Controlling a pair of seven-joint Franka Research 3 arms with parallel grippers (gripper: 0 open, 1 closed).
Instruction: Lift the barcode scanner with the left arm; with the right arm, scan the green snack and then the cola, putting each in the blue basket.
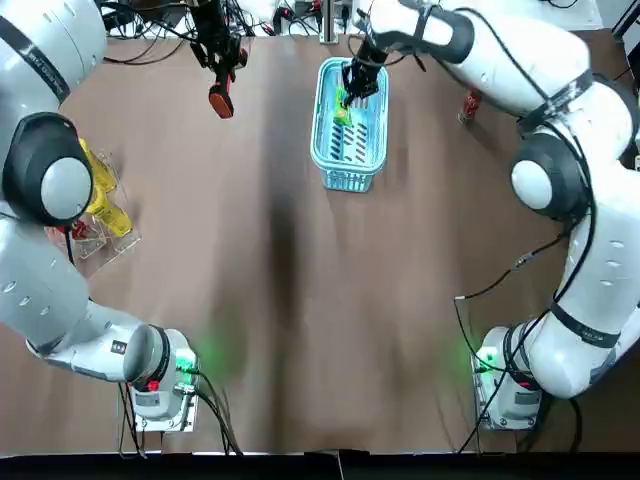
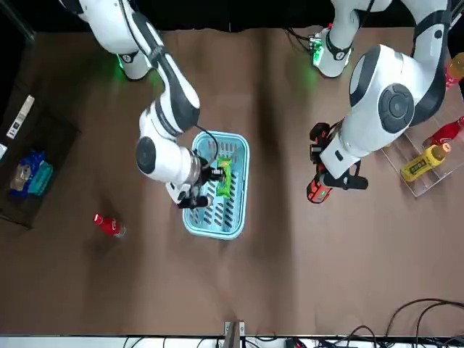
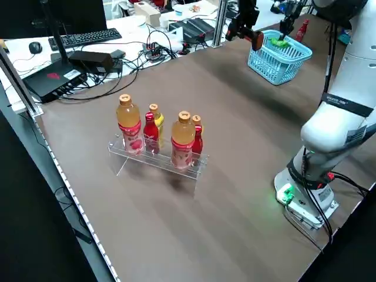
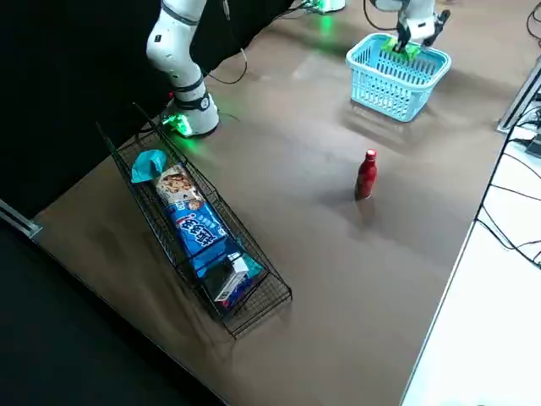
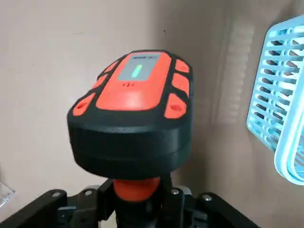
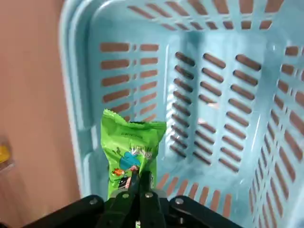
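— Top view: where's the right gripper (image 1: 355, 90)?
— Over the blue basket (image 1: 326, 150), pinching the green snack (image 1: 342, 108) inside its rim. The left gripper (image 1: 224, 72) is to the basket's left, clamped on the barcode scanner (image 1: 221, 101).
— The cola (image 1: 471, 103)?
— On the table (image 1: 300, 300), to the basket's right, well apart from it.
— Front view?
— The snack hangs about mid-basket under the right gripper. The scanner hangs head-down from the left gripper, beside the basket, not touching it.
— Left side view?
— The scanner is held off the table near the basket. A clear rack (image 3: 147, 157) of bottles (image 3: 183, 140) stands on the near side.
— Right side view?
— The cola stands upright, alone, between the basket and a wire rack (image 4: 269, 294) of snack packs (image 4: 193, 224).
— Left wrist view?
— Fingers pressed onto the scanner's orange handle. Its green light strip shows, and the basket's corner is just beside.
— Right wrist view?
— Fingertips pressed tight on the snack's edge. The pack is down between the basket walls. Whether it touches the floor, I can't tell.
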